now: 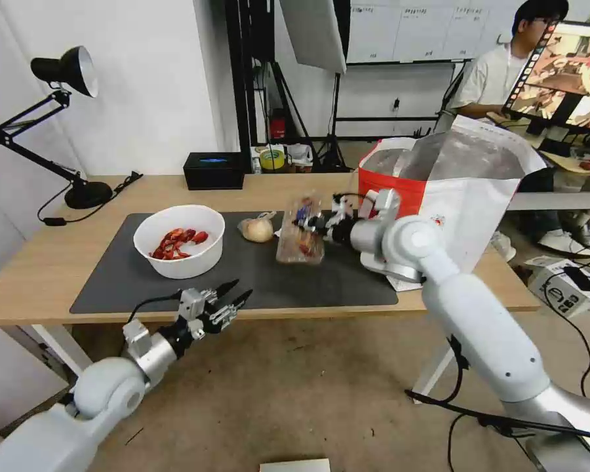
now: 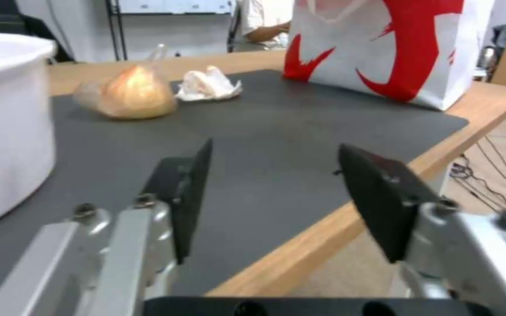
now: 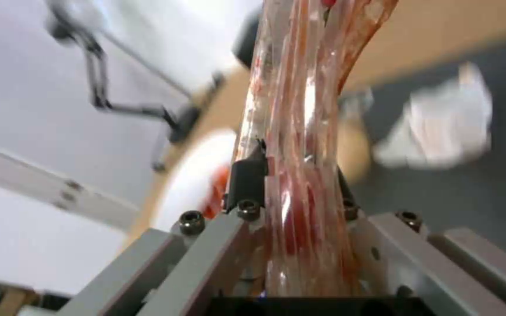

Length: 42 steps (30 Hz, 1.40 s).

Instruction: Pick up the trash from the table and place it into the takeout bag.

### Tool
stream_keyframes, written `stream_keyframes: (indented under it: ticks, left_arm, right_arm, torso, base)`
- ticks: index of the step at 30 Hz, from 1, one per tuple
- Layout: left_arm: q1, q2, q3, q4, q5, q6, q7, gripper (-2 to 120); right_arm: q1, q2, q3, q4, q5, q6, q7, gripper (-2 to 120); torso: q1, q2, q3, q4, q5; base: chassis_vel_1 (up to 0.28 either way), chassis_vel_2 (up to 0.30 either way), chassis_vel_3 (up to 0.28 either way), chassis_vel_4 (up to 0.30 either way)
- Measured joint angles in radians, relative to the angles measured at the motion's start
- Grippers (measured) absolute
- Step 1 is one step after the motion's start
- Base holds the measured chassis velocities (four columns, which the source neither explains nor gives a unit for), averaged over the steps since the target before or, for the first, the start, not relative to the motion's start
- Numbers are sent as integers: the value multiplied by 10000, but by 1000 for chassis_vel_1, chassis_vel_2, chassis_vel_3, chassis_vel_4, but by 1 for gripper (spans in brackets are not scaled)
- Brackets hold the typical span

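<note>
Right gripper (image 1: 306, 223) pinches ribbed clear plastic tray (image 1: 300, 231).

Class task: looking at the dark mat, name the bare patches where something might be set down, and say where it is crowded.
Bare: the mat's near strip, from in front of the white bowl to its right corner, by the open left claw. Also its left end beside the bowl. Crowded: the middle back, where the bagged lump, the tissue and the clear tray in the right claw cluster near the takeout bag.
</note>
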Motion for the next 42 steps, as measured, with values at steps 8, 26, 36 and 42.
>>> stream_keyframes:
  ticks: [8, 26, 36, 42]
  left_arm:
    - [704, -365, -421, -196, 283, -155, 0, 95]
    - [915, -417, -397, -438, 383, -189, -292, 100]
    - [949, -349, -318, -597, 383, -159, -361, 100]
    - [879, -326, -210, -514, 383, -153, -387, 100]
  right_arm:
    - [959, -479, 730, 6, 186, 1403, 32, 6]
    - [1196, -2273, 806, -1606, -3421, 2230, -881, 6]
    - [686, -2320, 1023, -1599, -3262, 2118, -933, 5]
    - [505, -2257, 1242, -1454, -2476, 2093, -498, 5]
  torso:
    - [0, 0, 0, 2, -1]
    - [1, 0, 1, 0, -1]
    - [1, 0, 0, 0, -1]
    - [1, 0, 1, 1, -2]
  base:
    - [0, 0, 0, 0]
    - [0, 0, 0, 0]
    - [0, 0, 0, 0]
    - [0, 0, 0, 0]
